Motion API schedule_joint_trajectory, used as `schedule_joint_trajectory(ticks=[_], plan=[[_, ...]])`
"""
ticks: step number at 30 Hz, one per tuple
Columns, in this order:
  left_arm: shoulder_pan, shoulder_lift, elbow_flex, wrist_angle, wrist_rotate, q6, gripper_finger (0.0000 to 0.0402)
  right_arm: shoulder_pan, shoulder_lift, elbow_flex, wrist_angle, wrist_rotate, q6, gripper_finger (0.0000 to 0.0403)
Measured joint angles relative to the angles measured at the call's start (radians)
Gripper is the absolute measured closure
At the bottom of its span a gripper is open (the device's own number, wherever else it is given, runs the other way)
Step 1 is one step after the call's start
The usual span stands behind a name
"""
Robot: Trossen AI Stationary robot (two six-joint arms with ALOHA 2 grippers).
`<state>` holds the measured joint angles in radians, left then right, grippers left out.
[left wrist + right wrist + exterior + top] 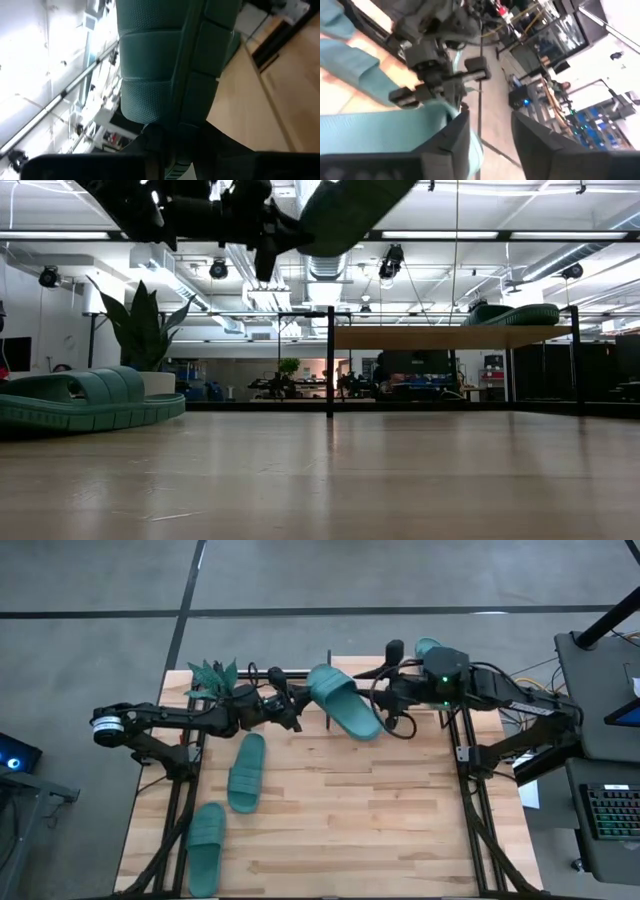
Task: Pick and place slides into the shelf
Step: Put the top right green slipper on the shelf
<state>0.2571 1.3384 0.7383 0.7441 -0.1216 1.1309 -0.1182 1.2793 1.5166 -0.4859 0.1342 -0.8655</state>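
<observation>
Ribbed teal rubber slide lies nearest my low camera | left gripper clenches another oval-soled slide aloft beside wood-topped shelf | right gripper fingers parted

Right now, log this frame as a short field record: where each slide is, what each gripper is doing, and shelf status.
held slide: teal slide lifted above the table, over the shelf's left end
left gripper: shut on one end of the held slide
right gripper: open, beside the held slide's strap
slide on shelf: one lying on the shelf's top board, right end
slides on table: two, one mid-left, one near the front-left corner
shelf: at the table's back edge
plant: back-left corner
</observation>
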Motion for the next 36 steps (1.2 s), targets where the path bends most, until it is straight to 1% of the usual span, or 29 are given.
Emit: schedule_joint_trajectory(ticks=[4, 7, 10, 12, 16, 20, 26, 29, 31, 33, 36], plan=[[-0.002, -0.001, 0.000, 0.009, 0.016, 0.002, 0.0364, 0.034, -0.001, -0.003, -0.044, 0.086, 0.000, 0.0232], [0.002, -0.001, 0.000, 0.001, 0.017, 0.010, 0.0364, 0.066, 0.013, -0.003, -0.066, 0.149, -0.020, 0.0214], [0.001, -0.001, 0.001, 0.005, 0.037, 0.010, 0.0364, 0.095, 0.059, -0.006, -0.088, 0.260, -0.064, 0.0204], [0.004, 0.001, 0.003, -0.006, 0.035, 0.010, 0.0364, 0.106, 0.086, -0.009, -0.099, 0.304, -0.101, 0.0201], [0.006, 0.003, 0.004, -0.010, 0.023, 0.011, 0.0364, 0.107, 0.120, -0.008, -0.085, 0.307, -0.180, 0.0203], [0.006, 0.003, 0.003, -0.032, 0.026, 0.011, 0.0364, 0.105, 0.135, -0.002, -0.086, 0.304, -0.189, 0.0211], [0.006, 0.003, 0.005, -0.059, 0.060, 0.012, 0.0364, 0.104, 0.133, 0.000, -0.088, 0.305, -0.212, 0.0226], [0.006, 0.003, 0.005, -0.054, 0.056, 0.032, 0.0365, 0.104, 0.118, 0.003, -0.108, 0.340, -0.214, 0.0232], [0.006, 0.003, 0.005, -0.057, 0.059, 0.032, 0.0365, 0.103, 0.103, 0.027, -0.135, 0.356, -0.186, 0.0236], [0.005, 0.003, 0.007, -0.054, 0.071, 0.031, 0.0365, 0.100, 0.091, 0.061, -0.175, 0.349, -0.142, 0.0240], [0.001, 0.002, 0.011, -0.074, 0.101, 0.039, 0.0366, 0.089, 0.084, 0.128, -0.261, 0.268, -0.072, 0.0248]])
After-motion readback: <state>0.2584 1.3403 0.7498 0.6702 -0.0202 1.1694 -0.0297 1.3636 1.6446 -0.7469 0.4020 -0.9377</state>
